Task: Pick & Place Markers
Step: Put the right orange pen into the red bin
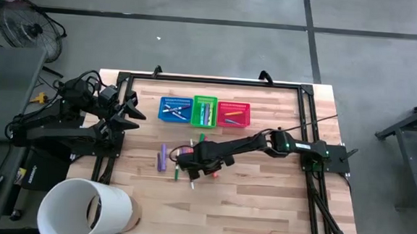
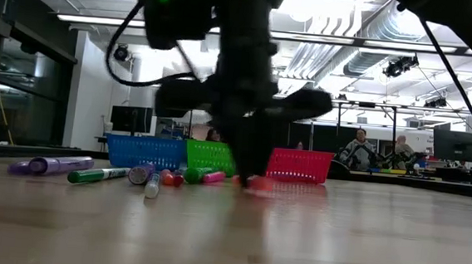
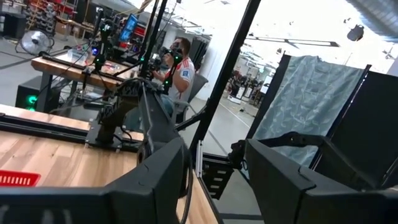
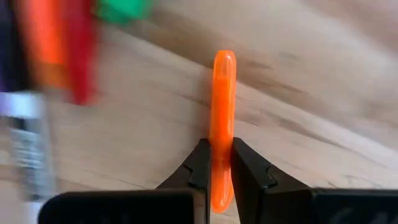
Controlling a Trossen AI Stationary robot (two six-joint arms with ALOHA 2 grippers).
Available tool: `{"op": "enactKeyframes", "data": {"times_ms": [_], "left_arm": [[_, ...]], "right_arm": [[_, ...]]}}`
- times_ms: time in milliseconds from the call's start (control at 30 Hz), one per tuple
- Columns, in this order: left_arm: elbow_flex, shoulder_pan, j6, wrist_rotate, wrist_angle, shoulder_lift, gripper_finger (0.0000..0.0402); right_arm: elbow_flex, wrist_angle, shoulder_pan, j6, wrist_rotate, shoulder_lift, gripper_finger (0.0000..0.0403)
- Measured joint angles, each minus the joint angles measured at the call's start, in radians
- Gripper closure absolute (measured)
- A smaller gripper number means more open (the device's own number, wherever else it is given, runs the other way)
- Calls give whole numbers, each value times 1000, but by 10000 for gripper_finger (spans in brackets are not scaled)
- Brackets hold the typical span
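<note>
1. The wooden tabletop (image 1: 261,207) carries three mesh baskets in a row at its far side: blue basket (image 1: 174,109), green basket (image 1: 204,111), red basket (image 1: 233,113), each already holding some markers.
2. The left arm waits at the tabletop's left edge, well apart from the work; its hand (image 1: 130,112) stands open.
3. The right arm reaches to the tabletop's middle; its hand (image 4: 215,163) is clamped on an orange marker (image 4: 222,118) just off the wood.
4. Loose markers (image 2: 100,173) lie scattered just beside it, among them a purple marker (image 1: 163,158).
5. Judged step: the grasp is made, the lift just begun. Next calls for raising the marker clear and carrying it to a basket, probably the red one.
</note>
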Motion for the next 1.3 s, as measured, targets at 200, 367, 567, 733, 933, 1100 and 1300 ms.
{"op": "enactKeyframes", "data": {"times_ms": [200,367,567,733,933,1100,1300], "left_arm": [[0,0,1,-21,0,0,229],[0,0,1,-22,0,0,229],[0,0,0,-26,-3,0,229],[0,0,0,-26,-11,0,229],[0,0,0,-48,-30,0,229],[0,0,0,-51,-30,0,229],[0,0,0,-74,-33,0,229]], "right_arm": [[4,-106,-4,-11,60,-91,374],[4,-209,-4,-9,117,-178,374],[5,-212,-5,-18,222,-289,374],[6,-211,-14,-57,295,-371,374],[6,-209,-72,-189,362,-452,374],[6,-209,-153,-378,357,-488,374],[7,-209,-268,-655,307,-498,374]]}}
